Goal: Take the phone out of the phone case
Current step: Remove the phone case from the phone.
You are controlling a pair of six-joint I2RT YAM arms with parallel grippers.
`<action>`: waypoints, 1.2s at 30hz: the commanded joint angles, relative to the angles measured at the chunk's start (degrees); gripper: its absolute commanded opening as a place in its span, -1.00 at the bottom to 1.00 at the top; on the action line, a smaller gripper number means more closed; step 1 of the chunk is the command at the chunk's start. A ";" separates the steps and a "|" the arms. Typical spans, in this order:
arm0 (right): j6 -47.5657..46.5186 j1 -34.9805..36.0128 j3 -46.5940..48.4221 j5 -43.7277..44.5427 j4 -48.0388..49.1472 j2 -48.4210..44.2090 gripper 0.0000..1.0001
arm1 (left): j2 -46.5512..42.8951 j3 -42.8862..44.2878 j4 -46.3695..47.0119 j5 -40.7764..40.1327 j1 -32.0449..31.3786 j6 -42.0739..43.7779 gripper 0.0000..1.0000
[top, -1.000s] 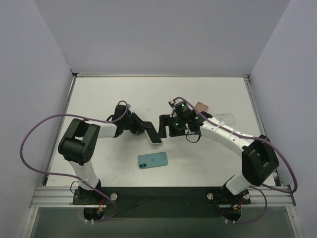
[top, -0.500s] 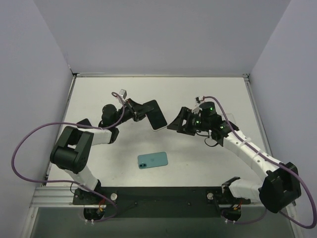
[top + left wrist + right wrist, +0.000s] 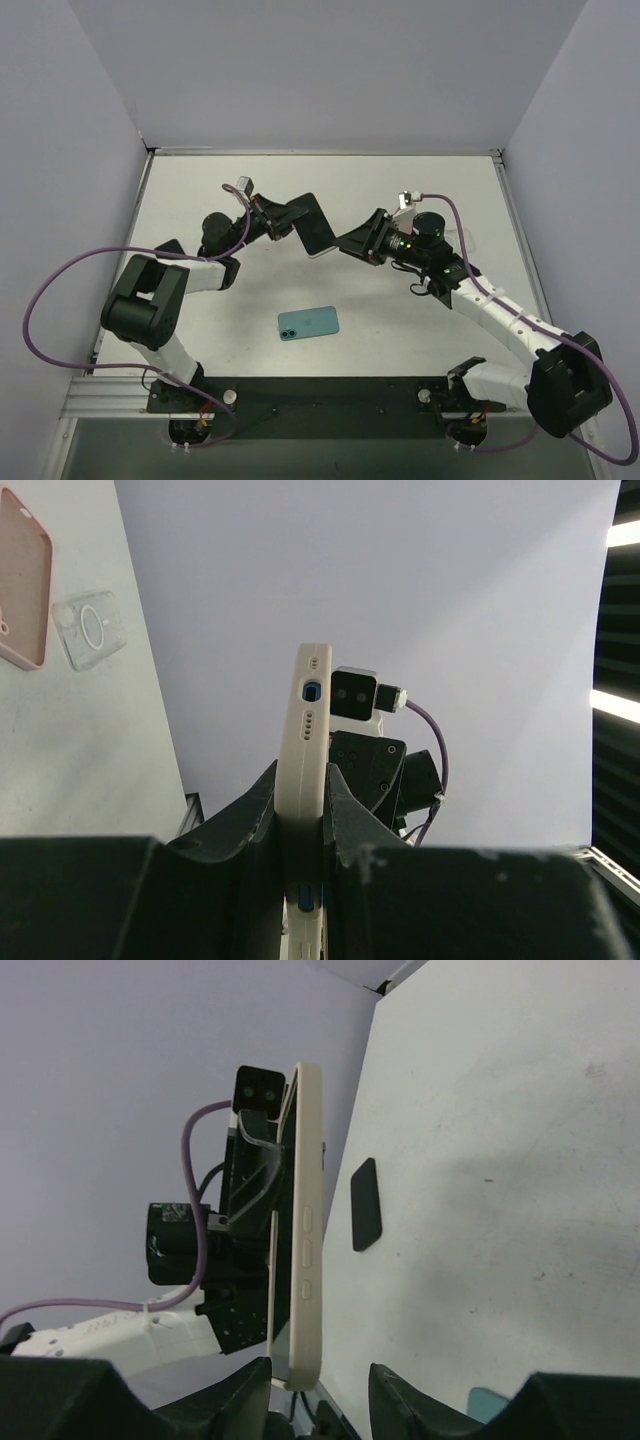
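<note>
Inside left end effector (image 3: 300, 790), phone (image 3: 309, 715), edge-on

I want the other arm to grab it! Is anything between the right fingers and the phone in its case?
Nothing visible. The left fingers hold the cased phone up, and its end sits in the open gap between the right fingers.

Left hand (image 3: 290, 217) gripping cased phone (image 3: 317, 228), right hand (image 3: 347, 245) just beside
</note>
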 commanded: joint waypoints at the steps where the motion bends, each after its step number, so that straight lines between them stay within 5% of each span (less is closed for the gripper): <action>1: 5.07 0.25 -0.44 -1.78 11.58 0.97 -0.33 | -2.91 0.13 9.50 -1.37 0.24 -1.67 -1.00; 19: 14.11 3.24 -2.19 -1.07 21.87 3.97 -1.00 | -5.10 -1.10 8.89 -2.60 0.59 -1.93 -1.00; 30: 32.92 4.73 -2.65 1.30 40.59 7.74 -1.00 | -11.33 -0.23 8.45 -8.31 0.07 -0.09 -1.00; 36: 29.34 6.14 -0.09 0.86 37.20 6.52 -1.00 | -16.96 1.62 -0.68 -9.55 -0.11 3.78 -1.00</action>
